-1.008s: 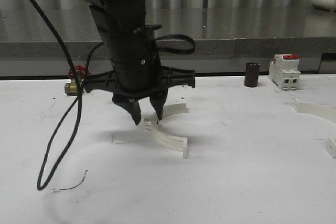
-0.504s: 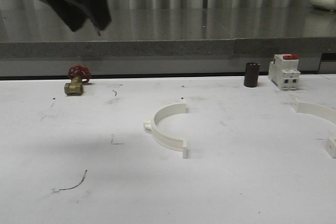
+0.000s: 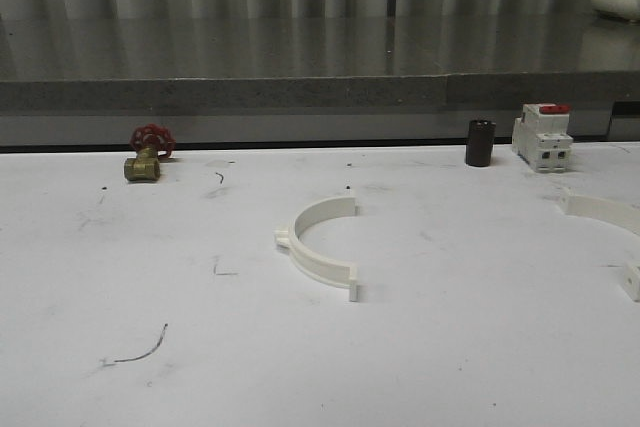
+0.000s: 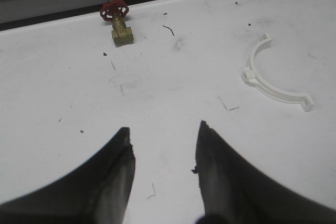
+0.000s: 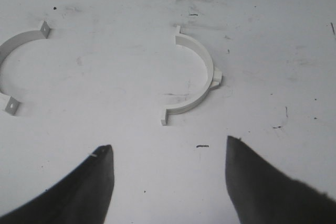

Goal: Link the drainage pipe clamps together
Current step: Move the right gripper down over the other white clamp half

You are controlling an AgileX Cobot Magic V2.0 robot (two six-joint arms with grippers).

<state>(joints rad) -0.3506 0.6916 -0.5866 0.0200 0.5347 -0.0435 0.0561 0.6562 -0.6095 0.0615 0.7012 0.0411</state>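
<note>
Two white half-ring drainage pipe clamps lie apart on the white table. One clamp (image 3: 318,269) rests at the centre of the front view, its opening facing right; it also appears in the left wrist view (image 4: 278,92) and the right wrist view (image 5: 10,105). The other clamp (image 3: 600,209) lies at the right edge and sits ahead of my right gripper (image 5: 210,74), its opening facing the first one. My left gripper (image 4: 164,129) hangs open above bare table, well away from the centre clamp. My right gripper (image 5: 169,144) is open too, with nothing between its fingers.
A white red-topped switch (image 3: 541,136) and a dark cylinder (image 3: 480,142) stand at the back right. A brass valve with a red handle (image 3: 147,153) sits at the back left. A grey ledge runs behind the table.
My left arm, low over the centre clamp a second ago, has risen up and left out of the front view. The clamp stays flat on the table.
</note>
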